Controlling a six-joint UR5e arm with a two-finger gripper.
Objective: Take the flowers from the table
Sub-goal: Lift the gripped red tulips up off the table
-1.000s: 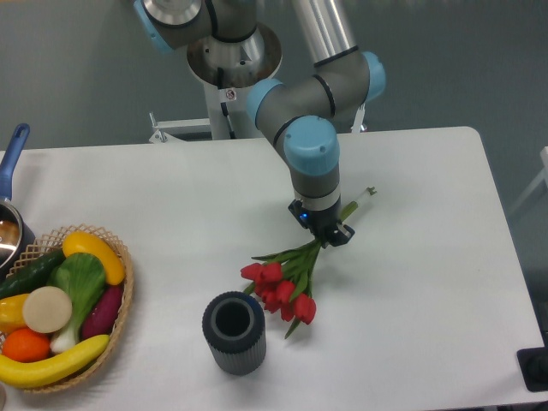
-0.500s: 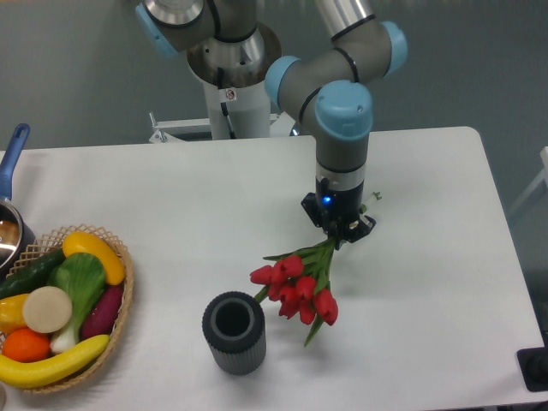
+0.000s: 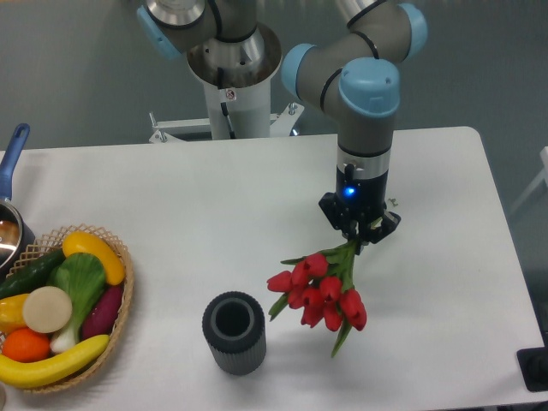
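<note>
The flowers are a small bunch of red tulip buds on green stems with narrow leaves. My gripper is shut on their stems and holds the bunch above the white table, buds hanging down and to the left. The stem ends are hidden behind the gripper. The bunch hangs right of the vase and does not touch it.
A dark grey ribbed vase stands upright near the table's front edge. A wicker basket of fruit and vegetables sits at the front left. A pot with a blue handle is at the left edge.
My gripper has moved to the right and upward with the flowers in it. The bunch has lifted off the table and now hangs more steeply.
</note>
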